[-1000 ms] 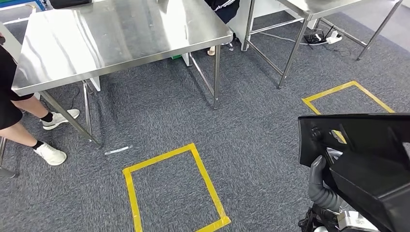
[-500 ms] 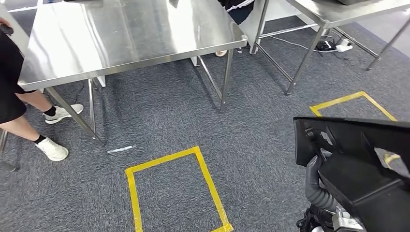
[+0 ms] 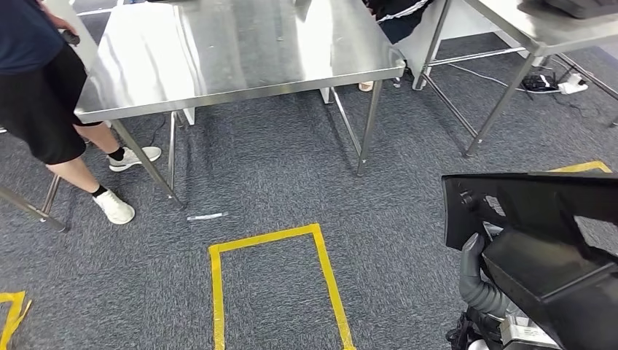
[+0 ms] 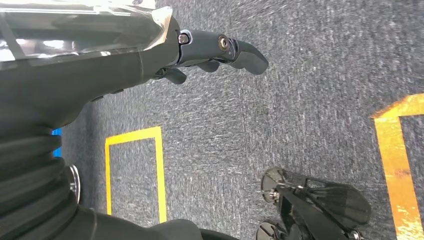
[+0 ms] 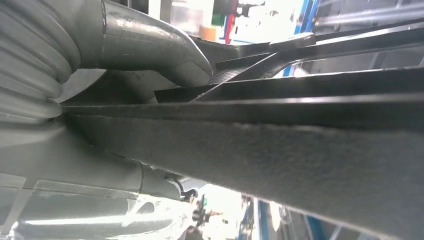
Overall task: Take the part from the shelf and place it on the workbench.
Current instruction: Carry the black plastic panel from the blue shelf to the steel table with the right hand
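Part: one large black part [image 3: 539, 211], flat and angular, low at the right of the head view, well apart from the workbench and above the carpet.
Right hand: the right hand [image 3: 477, 281] grips the part from below; its grey thumb lies against the part's underside, and in the right wrist view the thumb [image 5: 150, 45] presses on the part's dark edge [image 5: 300, 145].
Left hand: the left hand [image 4: 200, 52] hangs over the carpet with its fingers open and nothing between them.
Workbench: one steel workbench [image 3: 240, 55] with a bare, shiny top, far ahead of the part.
Other tables: a second steel table [image 3: 554, 29] stands right of the workbench, with a dark object on its top corner.
Floor marks: three yellow tape outlines on the grey carpet: one rectangle [image 3: 277, 284] in front of the workbench, a corner [image 3: 11, 313] far to its left, a strip [image 3: 583, 167] just behind the part.
Person: one person [image 3: 51, 95] in dark shorts and white shoes stands at the workbench's left end.
Writing: none that can be read.
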You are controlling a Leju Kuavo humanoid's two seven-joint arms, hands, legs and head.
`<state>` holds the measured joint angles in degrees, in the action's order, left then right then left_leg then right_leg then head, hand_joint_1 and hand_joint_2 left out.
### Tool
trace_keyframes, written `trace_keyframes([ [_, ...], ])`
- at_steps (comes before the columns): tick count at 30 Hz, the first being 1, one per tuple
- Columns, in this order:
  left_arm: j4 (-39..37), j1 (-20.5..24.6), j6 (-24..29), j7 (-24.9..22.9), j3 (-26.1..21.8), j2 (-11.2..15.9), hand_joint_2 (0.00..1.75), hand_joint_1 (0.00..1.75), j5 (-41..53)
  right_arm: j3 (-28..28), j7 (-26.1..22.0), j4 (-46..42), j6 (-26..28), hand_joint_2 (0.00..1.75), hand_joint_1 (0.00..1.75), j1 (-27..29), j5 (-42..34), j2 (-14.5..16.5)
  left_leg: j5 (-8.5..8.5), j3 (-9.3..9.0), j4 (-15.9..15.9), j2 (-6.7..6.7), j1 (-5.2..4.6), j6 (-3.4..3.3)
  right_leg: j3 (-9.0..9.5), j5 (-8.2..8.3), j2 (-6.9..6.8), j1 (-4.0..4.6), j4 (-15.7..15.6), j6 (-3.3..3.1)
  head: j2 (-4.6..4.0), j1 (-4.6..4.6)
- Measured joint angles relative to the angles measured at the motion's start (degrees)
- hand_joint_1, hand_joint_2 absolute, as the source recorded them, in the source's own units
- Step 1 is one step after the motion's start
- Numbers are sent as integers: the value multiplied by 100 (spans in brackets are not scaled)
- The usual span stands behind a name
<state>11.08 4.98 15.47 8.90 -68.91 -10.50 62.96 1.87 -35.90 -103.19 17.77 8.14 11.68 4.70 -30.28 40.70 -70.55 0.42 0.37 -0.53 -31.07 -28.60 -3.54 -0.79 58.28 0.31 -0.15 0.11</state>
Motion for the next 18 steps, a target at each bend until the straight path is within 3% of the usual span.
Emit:
trace_keyframes([
  [2, 0, 9, -1, 0, 2, 7, 175, 0, 4, 0, 2, 0, 0, 175, 175, 0, 2, 2, 273, -422, 780, 250, -39, -67, 35, -34, -107, 40, 3, 25, 0, 1],
  [4, 0, 23, -2, 1, 9, 9, 175, 0, 11, 1, 4, 0, 0, 175, 175, 0, 3, 2, 321, -595, 1122, 378, -90, -118, 58, -69, -208, 82, 7, 76, 0, 11],
  [6, 0, 24, -6, 2, 17, 9, 175, 0, 20, -3, 5, -2, 0, 175, 175, -1, 5, 3, 334, -606, 1154, 239, -110, -166, 85, -96, -329, 102, -5, 131, 0, 17],
  [7, 1, 18, -10, 3, 21, 9, 175, 0, 25, -5, 6, -2, 0, 175, 175, -2, 7, 3, 353, -631, 1181, 172, -101, -197, 91, -128, -306, 95, 19, 159, 0, 19],
  [9, 2, 15, -21, 13, 28, 10, 175, 0, 38, -4, 8, -5, 0, 175, 175, 4, 8, -1, 399, -688, 1232, 46, -54, -257, -36, -318, -48, 84, 347, 176, 0, 34],
  [11, 1, 20, -42, 30, 40, 8, 175, 0, 50, -1, 11, -4, 0, 175, 175, 31, 8, -5, 412, -677, 1238, -96, -32, -278, -385, -627, 248, 57, 1085, 153, 0, 49],
  [13, 0, 17, -60, 39, 57, 3, 175, 0, 53, 1, 17, -2, 0, 175, 175, 60, 9, -8, 414, -670, 1234, -264, -28, -278, -648, -754, 319, 40, 1570, 186, 0, 52],
  [14, 0, 13, -62, 39, 64, 0, 175, 0, 54, 1, 21, -2, 0, 175, 175, 66, 9, -9, 414, -674, 1233, -346, -25, -275, -633, -679, 332, 28, 1500, 233, 0, 52],
  [16, 0, 9, -65, 40, 72, -1, 175, 0, 54, 1, 21, -2, 0, 175, 175, 65, 8, -9, 414, -690, 1228, -506, -12, -252, -324, -331, 454, -20, 777, 351, 0, 54],
  [18, 0, 11, -66, 41, 78, 2, 175, 0, 54, 0, 21, -2, 0, 175, 175, 66, 4, -8, 416, -682, 1219, -645, -20, -190, -39, -76, 623, -41, 127, 368, 0, 55],
])
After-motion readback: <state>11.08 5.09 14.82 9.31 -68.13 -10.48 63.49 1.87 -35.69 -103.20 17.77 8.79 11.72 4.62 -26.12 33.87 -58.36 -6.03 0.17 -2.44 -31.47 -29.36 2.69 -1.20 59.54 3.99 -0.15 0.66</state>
